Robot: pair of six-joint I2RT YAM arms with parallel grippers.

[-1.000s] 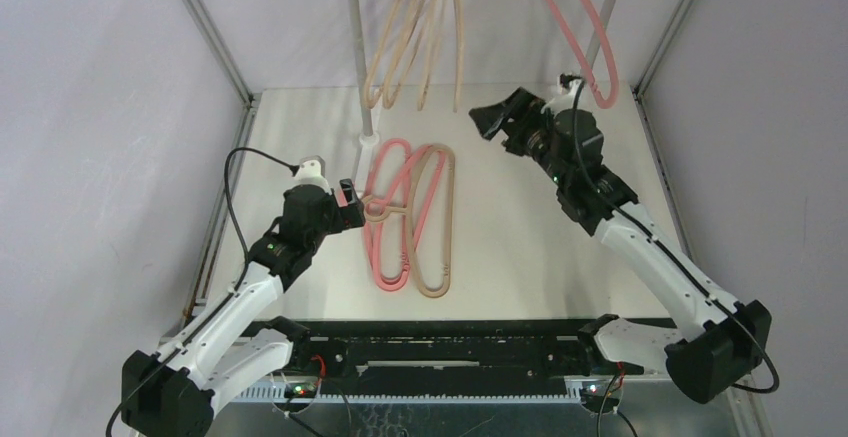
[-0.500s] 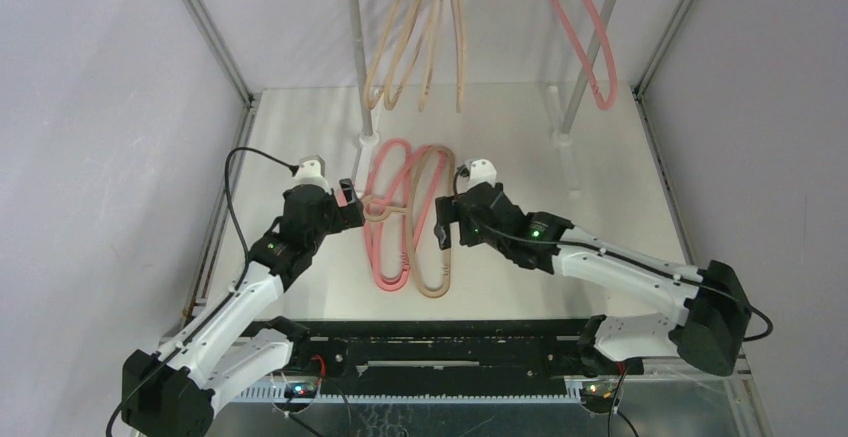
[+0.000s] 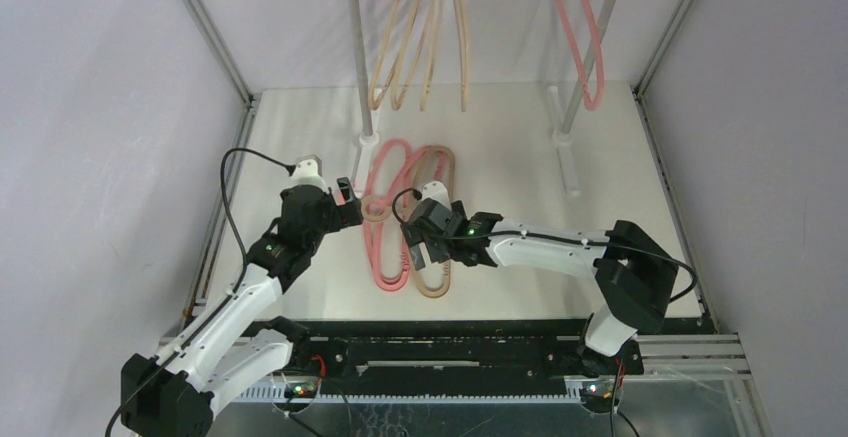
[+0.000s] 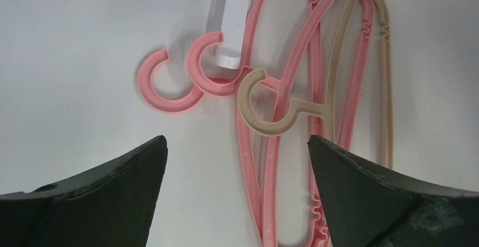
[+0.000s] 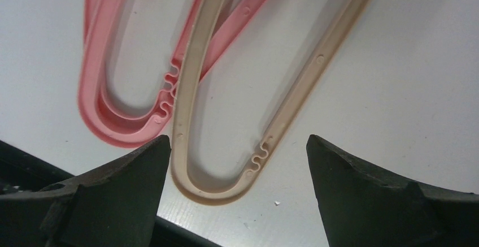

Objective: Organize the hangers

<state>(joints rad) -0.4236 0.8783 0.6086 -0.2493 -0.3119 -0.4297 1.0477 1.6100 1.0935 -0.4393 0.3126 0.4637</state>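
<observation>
Beige hanger (image 5: 214,193): flat on the table (image 5: 395,117), its looped end just ahead of the right gripper (image 5: 237,139), between its spread, empty fingers. Two pink hangers (image 5: 104,120): overlapping it, toward that claw's left finger. All three hooks lie just ahead of the left gripper (image 4: 237,145), which is apart and empty. More beige hangers (image 3: 462,57) and one pink hanger (image 3: 594,100) hang on the rack well beyond both claws.

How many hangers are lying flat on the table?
3. One pink hanger lies leftmost, a second pink hanger is nested against it, and the beige hanger overlaps both. Another may hide underneath.
</observation>
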